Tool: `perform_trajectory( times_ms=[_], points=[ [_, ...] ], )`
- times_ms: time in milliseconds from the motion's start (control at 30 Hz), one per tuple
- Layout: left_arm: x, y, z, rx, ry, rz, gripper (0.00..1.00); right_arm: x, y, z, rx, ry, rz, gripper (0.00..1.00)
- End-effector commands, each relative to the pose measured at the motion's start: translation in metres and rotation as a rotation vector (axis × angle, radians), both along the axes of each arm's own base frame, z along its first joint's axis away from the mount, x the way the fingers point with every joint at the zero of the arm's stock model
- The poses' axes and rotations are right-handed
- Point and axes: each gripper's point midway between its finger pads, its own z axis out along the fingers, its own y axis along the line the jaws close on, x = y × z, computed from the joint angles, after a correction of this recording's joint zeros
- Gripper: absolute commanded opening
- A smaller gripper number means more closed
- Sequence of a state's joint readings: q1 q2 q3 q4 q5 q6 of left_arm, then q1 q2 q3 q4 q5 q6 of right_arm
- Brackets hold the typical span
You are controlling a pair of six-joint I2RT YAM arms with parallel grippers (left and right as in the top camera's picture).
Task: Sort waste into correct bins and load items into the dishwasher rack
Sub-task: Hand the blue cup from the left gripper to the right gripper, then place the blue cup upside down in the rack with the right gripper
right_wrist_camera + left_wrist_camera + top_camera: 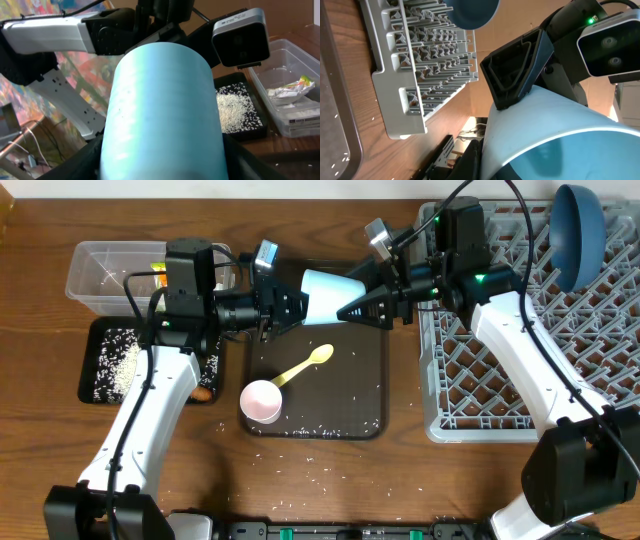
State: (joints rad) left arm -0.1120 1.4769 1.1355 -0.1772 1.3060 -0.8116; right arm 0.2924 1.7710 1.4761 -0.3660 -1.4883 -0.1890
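A pale blue cup (325, 288) (555, 120) (162, 110) hangs on its side above the brown serving tray (360, 390), between both arms. My left gripper (290, 305) (490, 167) is shut on its rim. From the other side my right gripper (350, 308) (162, 155) clasps the cup's body, a finger pressed on each side. On the tray lie a pink cup (261, 401) and a yellow spoon (303, 367). The dark blue dish (578, 230) (470, 10) stands in the grey dishwasher rack (500, 380) (420, 65).
At the far left the clear tub (100, 275) (295, 85) holds a wrapper (292, 90). The black tray (120, 365) (235, 107) in front of it holds white rice. An orange sausage (203, 392) lies by that tray's corner. Rice grains dot the serving tray and table.
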Motion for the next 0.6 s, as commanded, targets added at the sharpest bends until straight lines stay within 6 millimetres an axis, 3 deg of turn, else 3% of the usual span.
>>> perform_trajectory(
  times_ms=[0,67,300,567],
  points=[
    [-0.002,-0.002,0.015,-0.013,-0.036,-0.011,0.06,-0.016,0.006,0.009,0.034,-0.016,0.064,0.53],
    [-0.002,-0.002,0.015,-0.013,-0.036,-0.011,0.08,-0.016,0.006,0.009,0.034,-0.016,0.064,0.51],
    [-0.001,-0.001,0.015,-0.008,-0.037,-0.003,0.38,-0.002,-0.007,0.008,0.014,0.024,0.007,0.5],
    [0.013,0.006,0.007,0.043,-0.046,0.081,0.5,0.06,-0.061,-0.027,-0.17,0.235,-0.349,0.46]
  ],
)
